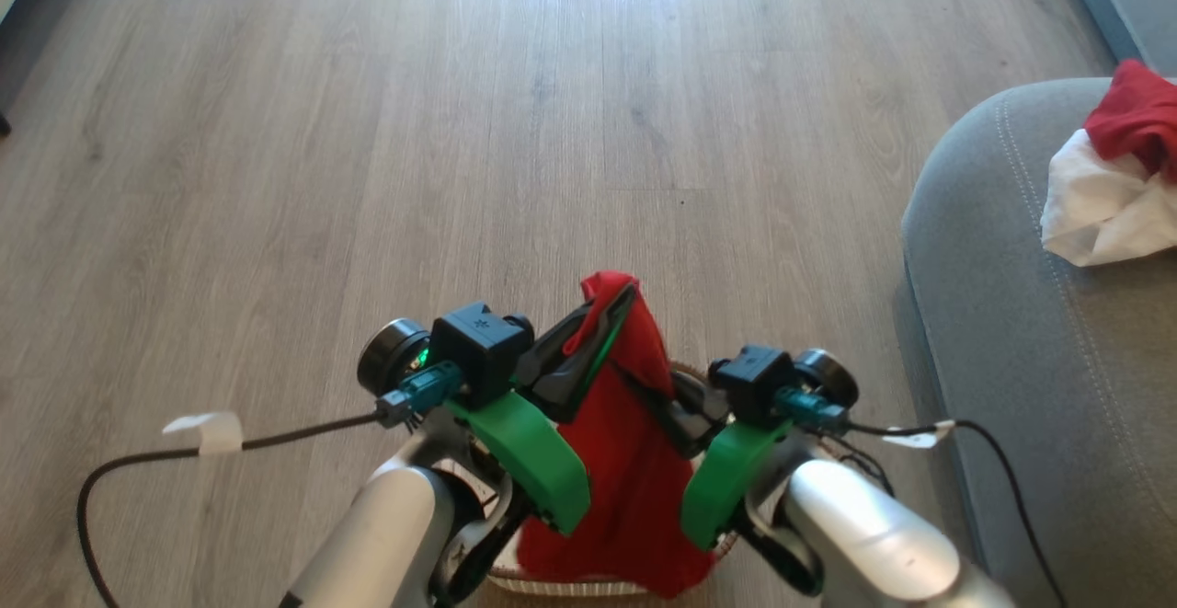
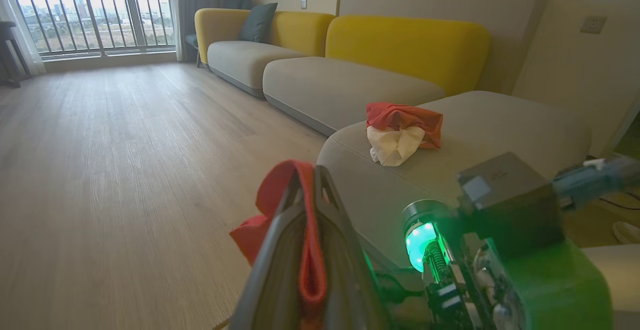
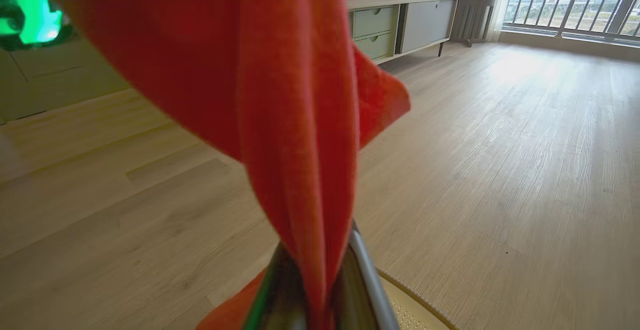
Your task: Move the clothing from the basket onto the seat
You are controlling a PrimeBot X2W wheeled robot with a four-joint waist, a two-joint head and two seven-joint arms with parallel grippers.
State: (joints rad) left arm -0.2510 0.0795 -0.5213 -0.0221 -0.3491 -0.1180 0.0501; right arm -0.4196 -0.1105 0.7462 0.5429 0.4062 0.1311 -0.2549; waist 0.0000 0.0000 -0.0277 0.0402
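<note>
The left gripper (image 1: 611, 309) is clamped on the top of a red garment (image 1: 634, 488), the right gripper (image 1: 679, 422) pinched on it lower down; it hangs upright above the basket (image 1: 561, 583). The seat (image 1: 1002, 332) lies off to the right, nearer the right gripper.

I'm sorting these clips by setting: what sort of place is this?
Most likely a home living room: a long sofa with yellow backs, a low sideboard with drawers, and wood-look flooring running to a railed window.

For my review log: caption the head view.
Left tool and right tool grip a red garment above the basket; red and white clothes lie on the seat.
</note>
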